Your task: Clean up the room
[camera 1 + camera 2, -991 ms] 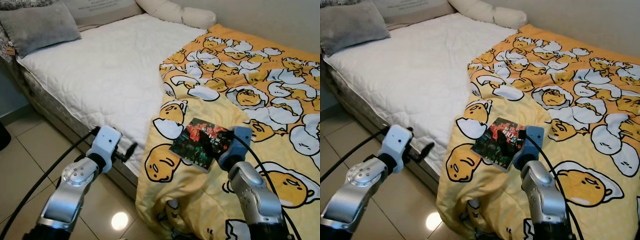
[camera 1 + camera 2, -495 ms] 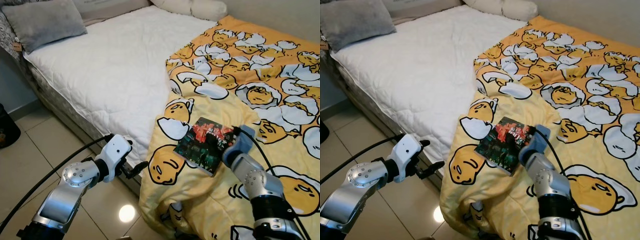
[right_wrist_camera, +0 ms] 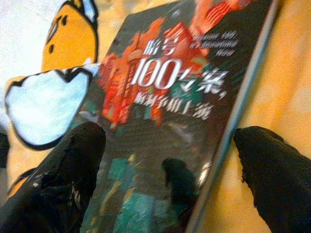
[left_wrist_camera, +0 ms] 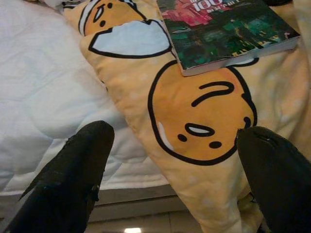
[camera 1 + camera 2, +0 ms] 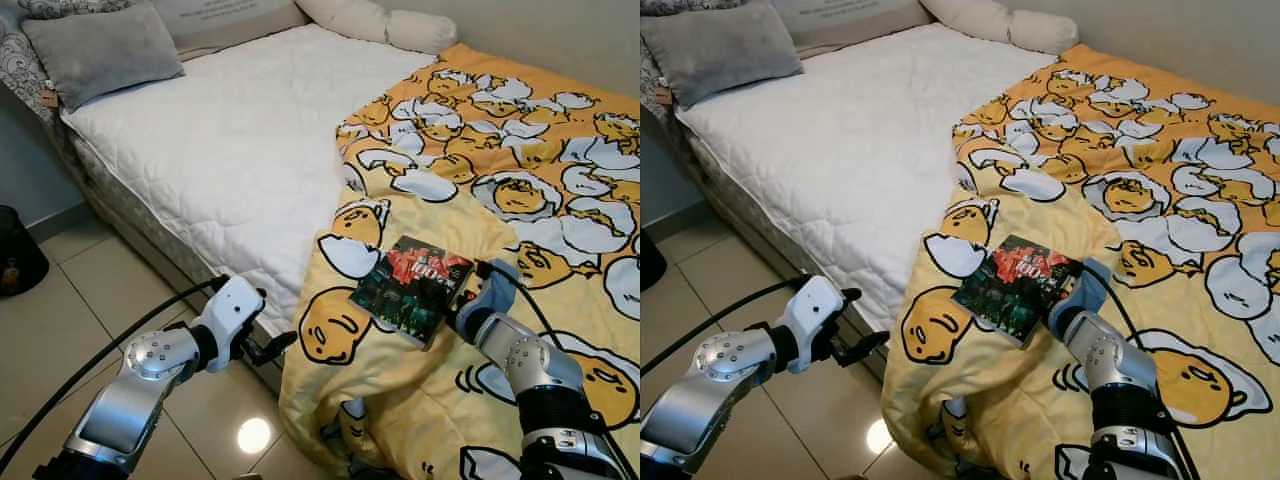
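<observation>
On your far left a grey pillow [image 5: 98,50] lies at the head of the bed [image 5: 230,150], whose white mattress cover is bare on that side. Your left gripper [image 5: 272,347] hangs off the bed's near edge above the tiled floor [image 5: 60,310], jaws spread wide with nothing between them; its wrist view looks across the blanket's hanging fold toward the book. Moving right, the yellow cartoon blanket [image 5: 520,160] covers the other half of the bed and spills over the edge, and the book [image 5: 411,289], a paperback with a dark red-and-green cover, lies flat on it near that edge. Your right gripper [image 3: 170,179] is right at the book's near right side, jaws wide and straddling the cover, 1 finger over the cover and 1 beyond its edge; nothing is gripped yet. Expect the book to be light and fairly stiff but glossy, so it may slide on the soft blanket as you close. Take it across the long edge nearest the right gripper, pinching cover and pages together, and watch that you don't catch a fold of blanket.
</observation>
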{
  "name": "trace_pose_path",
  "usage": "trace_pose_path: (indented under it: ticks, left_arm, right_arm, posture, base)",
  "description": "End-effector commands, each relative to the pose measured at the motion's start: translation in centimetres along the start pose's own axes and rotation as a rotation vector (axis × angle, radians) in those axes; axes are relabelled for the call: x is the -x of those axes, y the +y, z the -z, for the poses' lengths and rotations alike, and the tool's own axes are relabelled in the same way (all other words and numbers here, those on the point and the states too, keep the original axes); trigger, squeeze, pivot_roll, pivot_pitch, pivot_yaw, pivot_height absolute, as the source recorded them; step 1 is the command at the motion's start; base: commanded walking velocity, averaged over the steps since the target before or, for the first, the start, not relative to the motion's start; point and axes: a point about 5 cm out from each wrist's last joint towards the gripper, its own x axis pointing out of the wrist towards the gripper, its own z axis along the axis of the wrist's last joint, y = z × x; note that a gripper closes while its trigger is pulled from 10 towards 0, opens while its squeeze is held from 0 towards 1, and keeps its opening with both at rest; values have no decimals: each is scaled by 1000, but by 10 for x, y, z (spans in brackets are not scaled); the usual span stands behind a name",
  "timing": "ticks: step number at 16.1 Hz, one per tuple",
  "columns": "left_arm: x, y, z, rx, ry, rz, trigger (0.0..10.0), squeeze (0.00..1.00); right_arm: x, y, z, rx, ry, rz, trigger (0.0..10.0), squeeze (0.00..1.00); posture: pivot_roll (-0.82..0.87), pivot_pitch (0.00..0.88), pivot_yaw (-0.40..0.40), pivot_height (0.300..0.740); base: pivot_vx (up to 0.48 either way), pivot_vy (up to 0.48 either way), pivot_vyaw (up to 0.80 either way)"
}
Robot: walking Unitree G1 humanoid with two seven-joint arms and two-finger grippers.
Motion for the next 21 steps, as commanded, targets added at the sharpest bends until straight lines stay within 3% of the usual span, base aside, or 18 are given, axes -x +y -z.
trace_pose_path:
  ticks: [1,5,6,9,12,14,18,19,20,21]
  left_arm:
    - [0,-4,-4,-14,-7,23,10000,1000]
    - [-2,-4,-5,-17,-9,29,10000,1000]
    - [-3,-5,-7,-19,-12,38,10000,1000]
    - [-2,-6,-8,-20,-24,61,10000,1000]
    - [-1,-10,-14,-9,-65,134,10000,1000]
    - [0,-10,-18,-11,-83,165,10000,1000]
    - [0,-8,-19,-8,-83,169,10000,1000]
    - [1,-7,-19,-8,-83,170,10000,1000]
    - [1,-6,-19,-8,-83,170,10000,1000]
    - [1,-5,-19,-10,-82,167,10000,1000]
  right_arm:
    - [-1,5,6,-59,66,-65,10000,0]
    - [-4,-3,17,-68,127,-27,10000,0]
    - [-5,-11,28,2,195,44,10000,0]
    - [-7,-7,29,-89,203,-6,10000,0]
    - [-10,3,37,-136,277,-86,10000,0]
    - [-12,15,31,-251,257,-177,10000,0]
    - [-13,25,24,-346,233,-248,10000,0]
    - [-15,29,24,-358,231,-262,5294,0]
    - [-15,30,24,-360,231,-266,5294,0]
    - [-17,34,23,-375,217,-276,3961,0]
  posture:
    - [-17,0,-19,740]
    - [-16,0,-23,740]
    - [-13,0,-29,740]
    - [-6,0,-41,740]
    - [-9,0,-44,740]
    - [-9,0,-43,740]
    - [-11,0,-40,740]
    - [-7,0,-40,740]
    - [-7,0,-40,740]
    - [-3,0,-40,740]
  base:
    - [0,0,0]
    - [0,0,0]
    - [0,0,0]
    - [0,0,0]
    - [0,0,0]
    - [0,0,0]
    - [0,0,0]
    - [0,0,0]
    - [0,0,0]
    - [0,0,0]
